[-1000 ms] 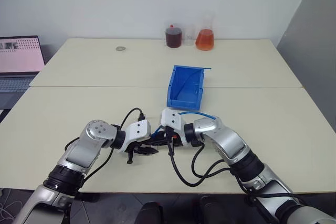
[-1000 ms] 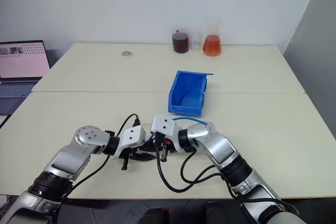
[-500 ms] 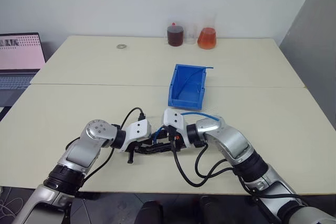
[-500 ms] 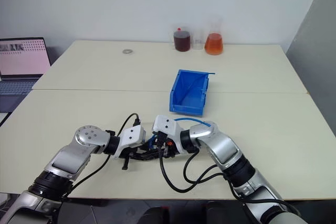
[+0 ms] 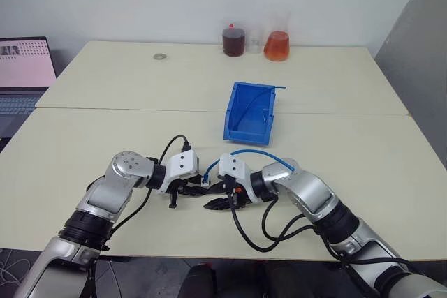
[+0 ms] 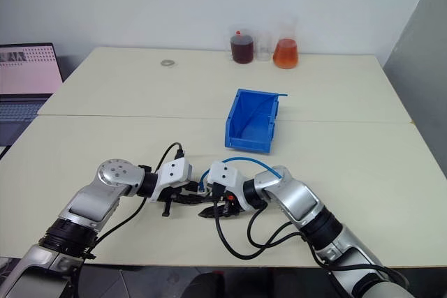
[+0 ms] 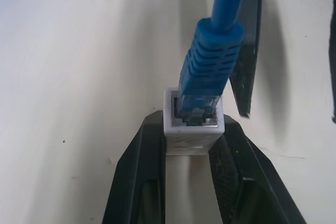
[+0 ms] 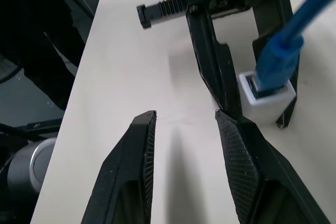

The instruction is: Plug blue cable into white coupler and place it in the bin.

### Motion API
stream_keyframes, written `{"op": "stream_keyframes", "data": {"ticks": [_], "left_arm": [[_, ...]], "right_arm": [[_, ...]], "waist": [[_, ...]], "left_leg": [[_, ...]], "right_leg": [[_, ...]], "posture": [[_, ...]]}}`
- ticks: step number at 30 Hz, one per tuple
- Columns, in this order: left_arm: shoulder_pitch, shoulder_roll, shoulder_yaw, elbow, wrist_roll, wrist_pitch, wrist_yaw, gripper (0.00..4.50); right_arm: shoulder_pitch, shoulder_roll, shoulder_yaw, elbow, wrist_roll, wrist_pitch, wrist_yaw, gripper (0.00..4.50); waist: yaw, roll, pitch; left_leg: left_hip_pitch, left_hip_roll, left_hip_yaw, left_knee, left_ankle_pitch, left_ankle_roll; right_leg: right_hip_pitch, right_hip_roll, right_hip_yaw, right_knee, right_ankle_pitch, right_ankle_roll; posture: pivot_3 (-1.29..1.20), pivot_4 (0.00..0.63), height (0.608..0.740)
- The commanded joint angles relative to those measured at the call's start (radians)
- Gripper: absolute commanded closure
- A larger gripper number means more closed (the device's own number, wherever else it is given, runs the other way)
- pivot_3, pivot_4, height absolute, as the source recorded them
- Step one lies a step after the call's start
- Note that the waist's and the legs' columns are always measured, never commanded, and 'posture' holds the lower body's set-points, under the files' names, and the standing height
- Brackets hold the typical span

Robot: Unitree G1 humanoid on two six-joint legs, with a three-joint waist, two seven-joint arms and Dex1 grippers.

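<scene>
Compared with a second ago, our right gripper [image 8: 184, 166] has let go of the blue cable [image 7: 210, 72] and now stands open beside it. Our left gripper [image 7: 191, 153] is closed on the white coupler [image 7: 192, 129], with the plug seated inside. The bin [image 5: 248, 113] holds a blue cable. Two flasks [image 5: 255, 38] carry dark and orange liquid.

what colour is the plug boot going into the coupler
Blue, ribbed; the blue cable enters the white coupler, clearest in the left wrist view.

head eyes: high, looking down over the table [image 5: 84, 137]
wrist cams: tight, both catching the white coupler [image 7: 193, 132]
</scene>
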Motion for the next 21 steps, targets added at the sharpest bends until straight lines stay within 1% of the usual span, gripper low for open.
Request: {"op": "stream_keyframes", "data": {"ticks": [1, 3, 6, 8, 9, 15, 16, 21], "left_arm": [[0.011, 0.016, -0.007, 0.037, 0.031, 0.014, 0.012, 3.70], [0.014, 0.019, -0.009, 0.034, 0.026, 0.013, 0.002, 3.70], [0.020, 0.026, -0.007, 0.024, 0.011, 0.015, -0.021, 3.70], [0.023, 0.030, -0.006, 0.021, 0.004, 0.009, -0.036, 3.70], [0.025, 0.031, -0.004, 0.019, 0.001, 0.006, -0.043, 3.70], [0.018, 0.046, -0.011, 0.015, 0.011, -0.011, -0.075, 3.70], [0.016, 0.047, -0.014, 0.015, 0.015, -0.014, -0.077, 3.70], [0.009, 0.041, -0.022, 0.016, 0.026, -0.017, -0.080, 3.70]], "right_arm": [[-0.027, -0.032, -0.040, -0.014, 0.012, 0.025, 0.002, 2.61], [-0.034, -0.068, -0.051, -0.035, 0.018, 0.045, 0.017, 2.61], [-0.036, -0.085, -0.077, -0.060, 0.033, 0.058, 0.009, 2.61], [-0.030, -0.085, -0.090, -0.080, 0.046, 0.068, 0.007, 2.26], [-0.026, -0.083, -0.095, -0.089, 0.047, 0.073, 0.001, 2.16], [-0.023, -0.055, -0.118, -0.130, 0.071, 0.114, -0.050, 0.83], [-0.028, -0.037, -0.120, -0.131, 0.074, 0.123, -0.065, 0.62], [-0.039, 0.026, -0.112, -0.095, 0.060, 0.129, -0.131, 0.58]], "waist": [[0.000, 0.000, 0.000], [0.000, 0.000, 0.000], [0.000, 0.000, 0.000], [-0.003, 0.000, 0.000], [-0.004, 0.000, 0.000], [-0.005, 0.000, 0.000], [-0.005, 0.000, 0.000], [-0.004, 0.000, 0.000]], "left_leg": [[0.000, 0.000, 0.000, 0.000, 0.000, 0.000], [0.000, 0.000, 0.000, 0.001, 0.000, 0.000], [-0.001, -0.001, 0.001, 0.001, 0.000, 0.000], [-0.001, -0.001, 0.001, 0.001, 0.000, 0.000], [-0.001, 0.000, 0.002, 0.001, 0.000, 0.000], [-0.002, 0.001, 0.001, 0.001, 0.000, 0.000], [-0.002, 0.001, 0.001, 0.001, 0.000, 0.000], [-0.003, 0.000, 0.001, 0.001, 0.000, 0.000]], "right_leg": [[0.000, 0.000, 0.000, 0.000, 0.000, 0.000], [0.000, 0.000, 0.000, 0.000, 0.000, 0.001], [0.000, 0.000, 0.001, 0.000, 0.001, 0.001], [-0.001, 0.001, 0.001, 0.000, 0.001, 0.001], [-0.002, 0.001, 0.001, 0.000, 0.001, 0.001], [-0.002, 0.002, 0.001, 0.000, 0.001, 0.001], [-0.002, 0.002, 0.001, 0.000, 0.001, 0.001], [-0.002, 0.002, 0.002, 0.000, 0.001, 0.001]], "posture": [[0.00, 0.150, 0.740], [0.00, 0.150, 0.740], [0.00, 0.150, 0.740], [0.00, 0.150, 0.740], [0.00, 0.150, 0.740], [0.00, 0.150, 0.740], [0.00, 0.150, 0.740], [0.00, 0.150, 0.740]]}}
